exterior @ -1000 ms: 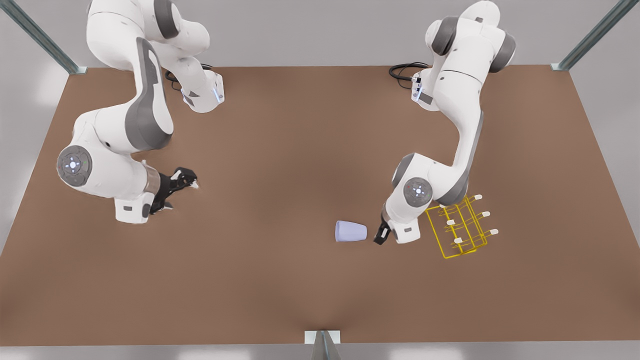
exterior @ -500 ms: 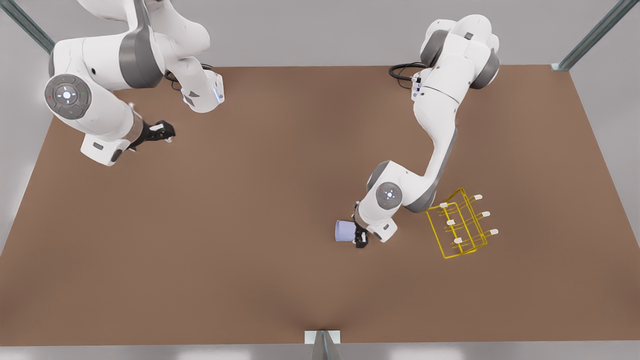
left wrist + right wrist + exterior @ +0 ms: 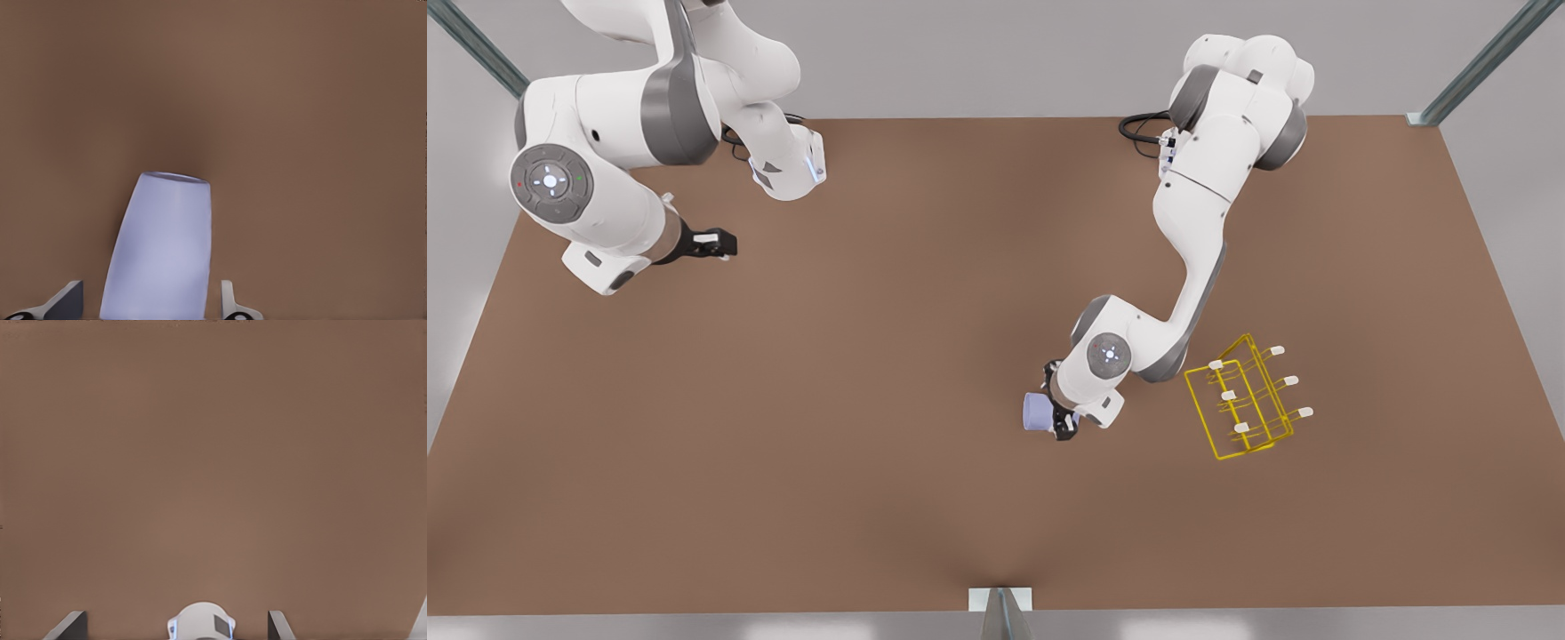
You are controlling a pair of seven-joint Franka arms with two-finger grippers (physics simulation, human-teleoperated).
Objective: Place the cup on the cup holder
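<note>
My left gripper is down at the brown table, its fingers spread on either side of the lavender-blue cup, which lies on its side between them with small gaps each side. Just beyond, toward the front view's right, the yellow wire cup holder stands apart from the cup. Far across the table, my right gripper waits, fingers spread wide.
</note>
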